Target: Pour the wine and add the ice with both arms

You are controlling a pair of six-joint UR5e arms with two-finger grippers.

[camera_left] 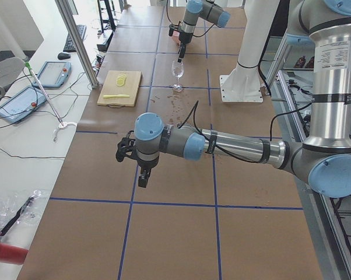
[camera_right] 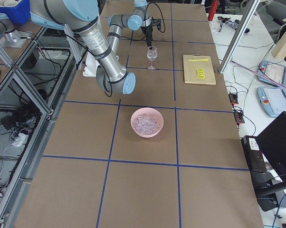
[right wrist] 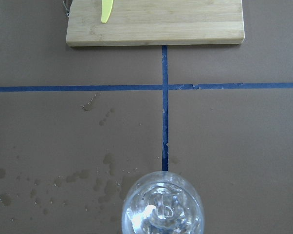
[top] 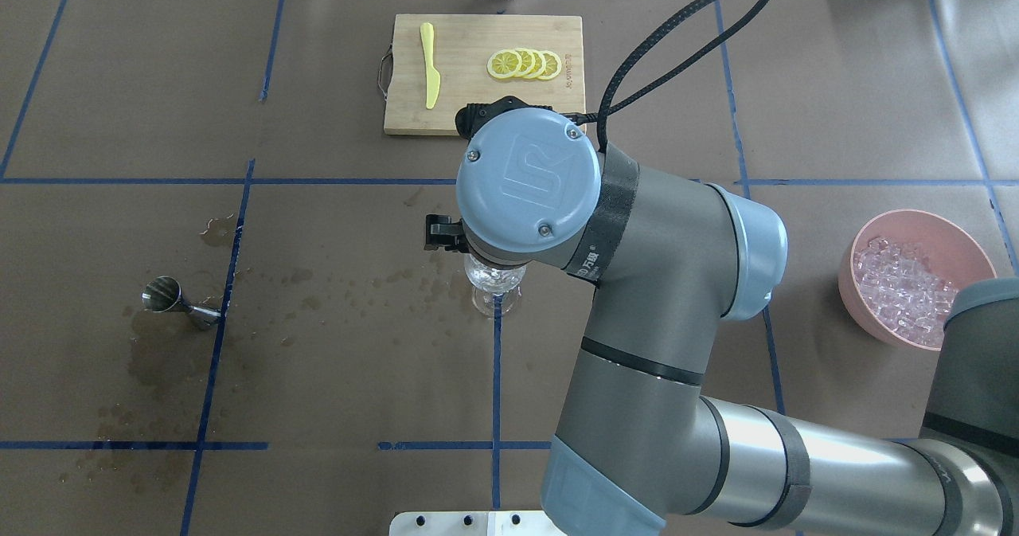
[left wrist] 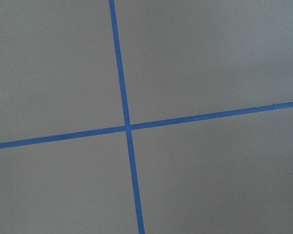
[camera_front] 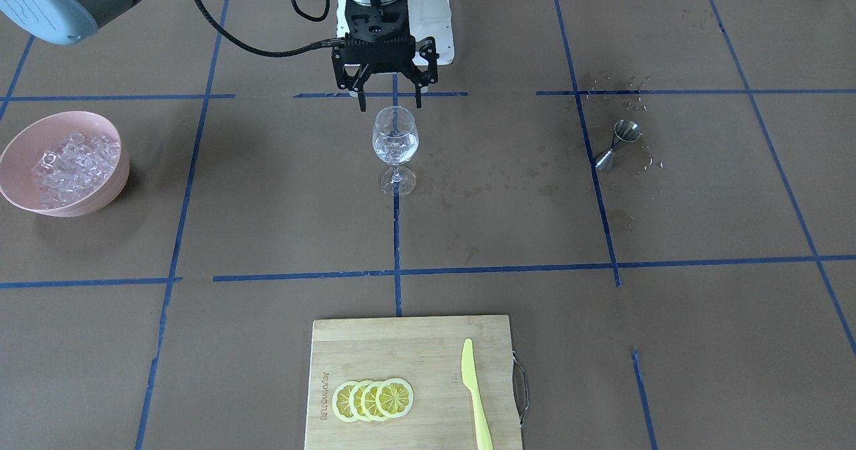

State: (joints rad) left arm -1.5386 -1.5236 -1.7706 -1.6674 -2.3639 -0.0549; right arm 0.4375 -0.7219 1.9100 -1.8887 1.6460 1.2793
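A stemmed wine glass [camera_front: 394, 148] stands at mid-table with clear ice cubes in its bowl; from above [right wrist: 162, 208] I cannot separate any wine from the ice. My right gripper [camera_front: 391, 99] hangs open and empty just above the glass rim, fingers pointing down. In the overhead view the right wrist hides most of the glass [top: 495, 281]. A pink bowl [camera_front: 20, 136] heaped with ice [camera_front: 70, 166] sits on the right arm's side. A steel jigger [camera_front: 618, 144] lies tipped on wet paper. My left gripper [camera_left: 140, 175] hovers over bare paper far from the glass; it is open and empty.
A bamboo cutting board [camera_front: 414, 343] at the table's far edge from the robot carries lemon slices [camera_front: 372, 398] and a yellow knife [camera_front: 476, 396]. Wet stains [top: 358, 281] spot the brown paper between glass and jigger. Blue tape lines grid the table.
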